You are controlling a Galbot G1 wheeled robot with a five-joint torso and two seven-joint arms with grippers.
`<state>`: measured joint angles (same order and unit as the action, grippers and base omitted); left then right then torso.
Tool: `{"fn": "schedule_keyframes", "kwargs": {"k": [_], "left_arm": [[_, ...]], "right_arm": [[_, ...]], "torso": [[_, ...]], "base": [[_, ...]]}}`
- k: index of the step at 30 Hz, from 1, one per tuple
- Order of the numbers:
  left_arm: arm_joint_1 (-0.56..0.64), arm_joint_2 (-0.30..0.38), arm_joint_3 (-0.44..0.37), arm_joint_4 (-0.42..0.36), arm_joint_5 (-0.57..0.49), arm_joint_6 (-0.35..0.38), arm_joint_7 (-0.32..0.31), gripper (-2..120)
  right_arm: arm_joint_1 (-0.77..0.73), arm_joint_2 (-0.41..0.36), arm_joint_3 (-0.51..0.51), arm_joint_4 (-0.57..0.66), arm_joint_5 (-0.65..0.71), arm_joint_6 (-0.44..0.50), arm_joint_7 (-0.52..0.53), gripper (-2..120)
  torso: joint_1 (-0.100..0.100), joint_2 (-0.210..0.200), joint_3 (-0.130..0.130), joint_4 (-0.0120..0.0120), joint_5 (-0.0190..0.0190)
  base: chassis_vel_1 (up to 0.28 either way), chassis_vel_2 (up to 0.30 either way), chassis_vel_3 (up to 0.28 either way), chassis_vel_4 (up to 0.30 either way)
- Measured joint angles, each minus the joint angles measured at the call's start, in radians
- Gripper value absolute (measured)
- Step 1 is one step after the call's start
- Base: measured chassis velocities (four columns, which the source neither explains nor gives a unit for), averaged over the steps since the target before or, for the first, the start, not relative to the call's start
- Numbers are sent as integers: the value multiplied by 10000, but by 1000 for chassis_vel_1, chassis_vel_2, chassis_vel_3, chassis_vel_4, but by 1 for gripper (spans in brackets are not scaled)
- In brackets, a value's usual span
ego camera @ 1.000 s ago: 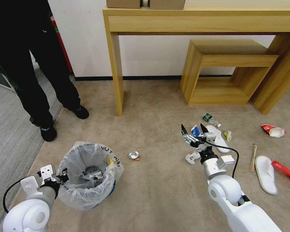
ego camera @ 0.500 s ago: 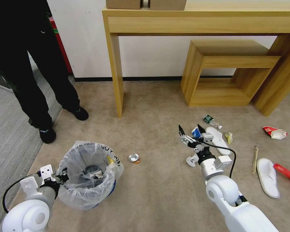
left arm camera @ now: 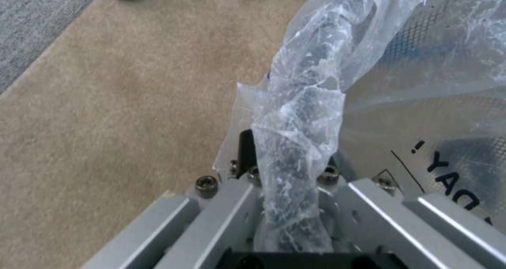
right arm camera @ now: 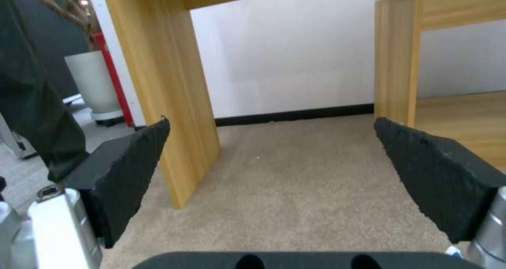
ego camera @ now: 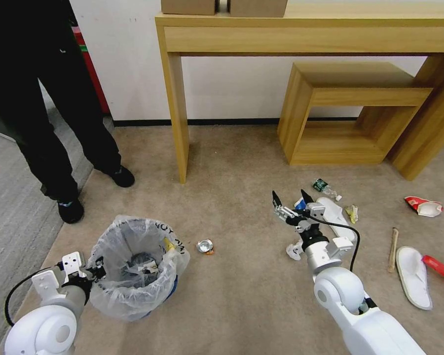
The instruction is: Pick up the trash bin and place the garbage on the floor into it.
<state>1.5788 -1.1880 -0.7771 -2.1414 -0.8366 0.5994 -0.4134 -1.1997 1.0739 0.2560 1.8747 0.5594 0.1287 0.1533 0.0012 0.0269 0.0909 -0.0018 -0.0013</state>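
1. Head view: the trash bin (ego camera: 135, 271), blue-bodied and lined with a clear wrinkly bag bearing black lettering, sat low on the robot's left over the beige floor (ego camera: 232, 296).
2. The left gripper (ego camera: 91, 273) was at the bin's left rim; in the left wrist view its fingers were clamped on a twisted fold of the bag (left arm camera: 300, 114) at the rim.
3. The right gripper (ego camera: 292, 199) hung above the carpet on the right, its two black fingers spread wide with nothing between them.
4. In the right wrist view those fingers (right arm camera: 132, 170) stood well apart, framing bare carpet, a wooden table leg (right arm camera: 168, 83) and the white wall.
5. A small crushed can (ego camera: 205, 245) lay on the carpet between the bin and the right arm.
6. Just beyond the right gripper lay a white slipper (ego camera: 333, 212), a white-blue paper scrap (ego camera: 299, 202) and a clear bottle with a green label (ego camera: 324, 187).
7. Farther right lay a wooden stick (ego camera: 393, 242), a second white slipper (ego camera: 414, 276), a red wrapper (ego camera: 439, 268) beside it, and a red-and-white wrapper (ego camera: 424, 206) nearer the wall.
8. A white scrap (ego camera: 293, 250) lay beside the right wrist.
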Motion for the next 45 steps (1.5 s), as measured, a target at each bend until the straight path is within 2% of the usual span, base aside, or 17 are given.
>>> {"fn": "schedule_keyframes", "kwargs": {"k": [29, 34, 35, 36, 38, 39, 43, 45], "left_arm": [[-41, -44, 68, 139, 76, -54, 15, 1], [-90, -43, 112, 189, 81, -54, 19, 1], [-101, -48, 114, 198, 81, -54, 19, 1], [-101, -48, 114, 198, 81, -54, 19, 1], [-103, -63, 108, 224, 83, -56, 19, 1], [-103, -63, 108, 224, 83, -56, 19, 1], [-113, -139, 53, 280, 109, -70, 15, 1], [-114, -151, 50, 292, 122, -77, 14, 1]], "right_arm": [[122, 55, -229, -142, -63, -86, 94, 100], [366, -102, -515, -11, 963, -1106, 329, 100], [513, -149, -684, 31, 1654, -1715, 590, 100], [513, -149, -684, 31, 1654, -1715, 590, 100], [809, -240, -1070, 61, 2722, -2472, 1017, 100], [809, -240, -1070, 61, 2722, -2472, 1017, 100], [1536, -429, -2252, -282, 4231, -3331, 1730, 100], [1664, -441, -2480, -355, 4446, -3426, 1879, 100]], "torso": [[0, 0, 1, 0, 0], [1, 0, 0, 0, -1], [1, -1, 0, 0, 0], [1, -1, 0, 0, 0], [0, -1, 0, 1, -1], [0, -1, 0, 1, -1], [1, 0, 1, 0, -2], [0, -1, 0, 1, -2]], "base": [[-56, 56, 52, -57], [0, 0, 0, 0], [0, 0, 0, 0], [0, 0, 0, 0], [0, 0, 0, 0], [0, 0, 0, 0], [0, 0, 0, 0], [0, 0, 0, 0]]}}
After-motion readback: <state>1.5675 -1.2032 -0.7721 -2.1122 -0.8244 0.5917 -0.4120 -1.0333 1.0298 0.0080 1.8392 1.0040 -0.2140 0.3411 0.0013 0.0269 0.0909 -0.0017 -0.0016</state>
